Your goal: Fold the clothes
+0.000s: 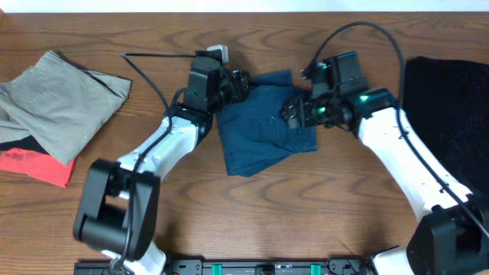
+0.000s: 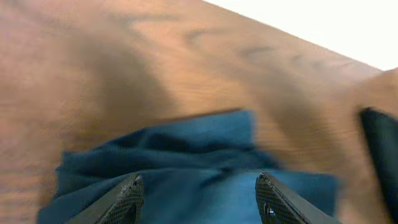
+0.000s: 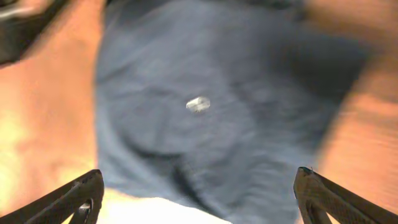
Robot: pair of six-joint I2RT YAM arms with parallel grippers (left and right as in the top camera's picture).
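Wood table (image 1: 306, 214) across whole overhead view. Black cloth (image 1: 451, 114) at right edge, partly out of frame, well apart from navy garment (image 1: 263, 130).

Left arm (image 1: 164, 149), white, reaching from lower left up toward centre. Right arm (image 1: 397, 145), white, coming from lower right toward centre.

Navy garment at centre, slightly above middle, wrinkled, roughly folded, flat on table, between the two grippers. Khaki piece (image 1: 57, 103) at upper left, flat, overlapping coral piece (image 1: 38, 166) just below it at left edge. Both well apart from navy garment.

Left gripper (image 1: 238, 84) over garment's upper left corner. In wrist view (image 2: 199, 186), fingers spread wide, blue cloth under and between them, nothing pinched as far as visible. View blurred.

Right gripper (image 1: 294, 111) at garment's right side. In wrist view (image 3: 199, 199), fingers spread very wide at bottom corners of frame, gripping nothing, cloth below. Not touching cloth, well above it.

Small pale button (image 3: 198, 104) on navy garment, centre of right wrist view. Also a speck in overhead (image 1: 273, 118), just left of right gripper.
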